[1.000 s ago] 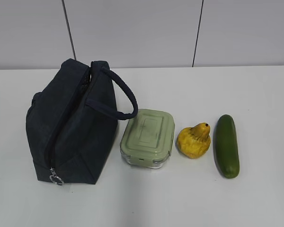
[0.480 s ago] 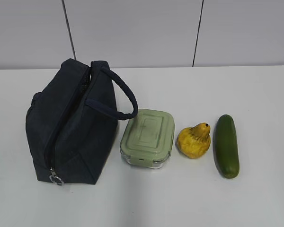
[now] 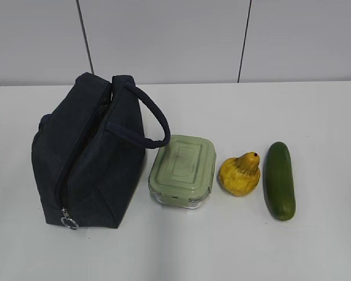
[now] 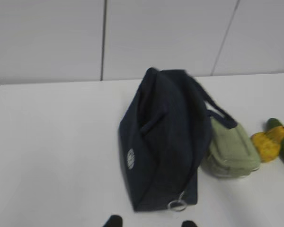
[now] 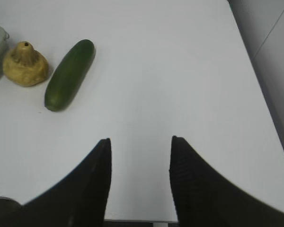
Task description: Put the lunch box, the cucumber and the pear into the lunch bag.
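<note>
Navy fabric lunch bag (image 3: 90, 152) is seen lying on the white table (image 3: 316, 117) at the left, zipper run open along its top, metal ring pull (image 3: 69, 222) at the near end, loop handles (image 3: 149, 120) arched toward the right. Just beside the bag, the lunch box (image 3: 183, 171) is set flat, sage lid up; whether its corner touches the bag cannot be told. The pear (image 3: 240, 174) is placed next to the box, stem tip pointing up and away. The cucumber (image 3: 279, 180) is laid close alongside the pear, lengthwise front to back.

No arm is caught in the exterior view. Right gripper (image 5: 140, 142) is held above bare table, well apart from the cucumber, dark fingers (image 5: 97, 179) spread with nothing between them. Left gripper (image 4: 149, 221) is shown only as two dark tips at the frame's bottom edge, apart from each other, near the bag's ring-pull end; nothing is pinched.
</note>
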Action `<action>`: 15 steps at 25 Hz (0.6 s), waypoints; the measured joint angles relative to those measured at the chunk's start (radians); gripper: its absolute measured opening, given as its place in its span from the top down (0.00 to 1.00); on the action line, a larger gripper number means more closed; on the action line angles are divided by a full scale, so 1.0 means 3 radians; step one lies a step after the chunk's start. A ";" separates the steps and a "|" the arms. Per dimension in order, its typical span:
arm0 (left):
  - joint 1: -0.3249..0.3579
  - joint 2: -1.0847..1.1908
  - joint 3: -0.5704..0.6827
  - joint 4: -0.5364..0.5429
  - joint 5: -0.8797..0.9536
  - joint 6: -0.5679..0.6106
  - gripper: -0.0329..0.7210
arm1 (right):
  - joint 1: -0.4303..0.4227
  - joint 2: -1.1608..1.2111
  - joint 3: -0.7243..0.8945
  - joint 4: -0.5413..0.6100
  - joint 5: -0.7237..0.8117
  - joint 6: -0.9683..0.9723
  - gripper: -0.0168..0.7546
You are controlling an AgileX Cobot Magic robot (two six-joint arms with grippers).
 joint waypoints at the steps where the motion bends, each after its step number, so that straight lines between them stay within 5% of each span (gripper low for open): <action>1: -0.0103 0.0226 -0.0118 0.0024 -0.0098 0.0000 0.63 | 0.0000 0.0214 -0.0107 0.0105 -0.0053 0.0000 0.55; 4: -0.0375 0.0969 -0.0425 0.0100 -0.0387 0.0000 0.61 | 0.0000 0.0775 -0.0379 0.0375 -0.0299 0.0000 0.55; 9: -0.0396 0.2196 -0.0851 0.0103 -0.0592 0.0000 0.47 | 0.0000 0.1685 -0.0709 0.0474 -0.0355 -0.0003 0.55; 12: -0.0163 0.2720 -0.1107 -0.0015 -0.0675 0.0006 0.42 | 0.0000 0.2066 -0.0769 0.0544 -0.0385 -0.0003 0.55; 15: 0.0370 0.3131 -0.1321 -0.0519 -0.0696 0.0407 0.41 | 0.0000 0.2281 -0.0768 0.0621 -0.0469 -0.0012 0.55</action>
